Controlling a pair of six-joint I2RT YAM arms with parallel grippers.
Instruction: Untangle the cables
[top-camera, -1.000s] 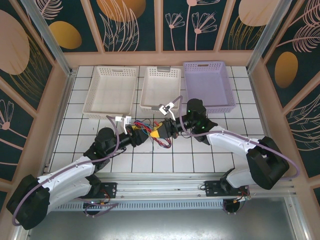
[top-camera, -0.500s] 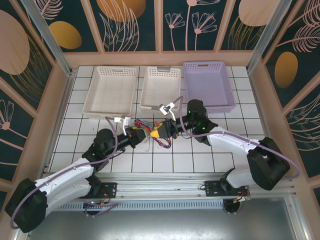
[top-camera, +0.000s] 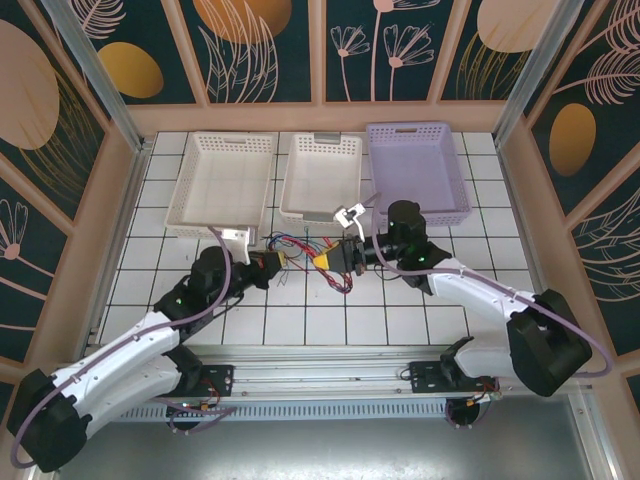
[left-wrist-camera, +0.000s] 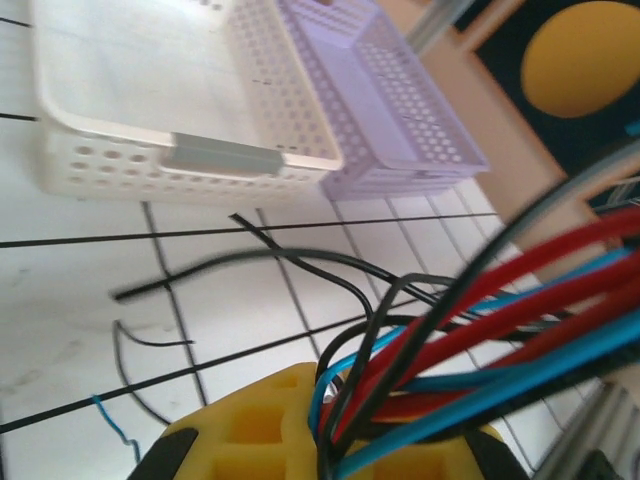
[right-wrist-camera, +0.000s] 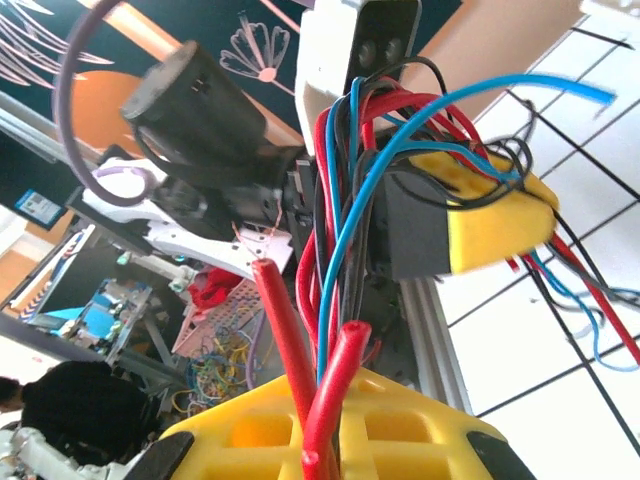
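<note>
The cables (top-camera: 305, 243) are a tangle of thin red, blue and black wires stretched between my two grippers over the tiles, with a loop hanging toward the near side. My left gripper (top-camera: 278, 260) is shut on one end; red, blue and black strands (left-wrist-camera: 480, 320) run out from between its yellow fingers (left-wrist-camera: 250, 430). Facing it, my right gripper (top-camera: 330, 260) is shut on the other end, with thick red strands (right-wrist-camera: 335, 200) pinched between its yellow fingers (right-wrist-camera: 250, 440). The left gripper's yellow finger (right-wrist-camera: 490, 215) shows close ahead in the right wrist view.
Three trays stand along the back: a white tray (top-camera: 222, 182), a second white tray (top-camera: 320, 178) and a lilac tray (top-camera: 417, 170). Loose black strands (left-wrist-camera: 280, 260) trail on the tiles toward the middle tray. Wooden walls close in both sides.
The grippers have drawn apart, the left one going left and the right one going right, and the bundle between them is now stretched out longer.
</note>
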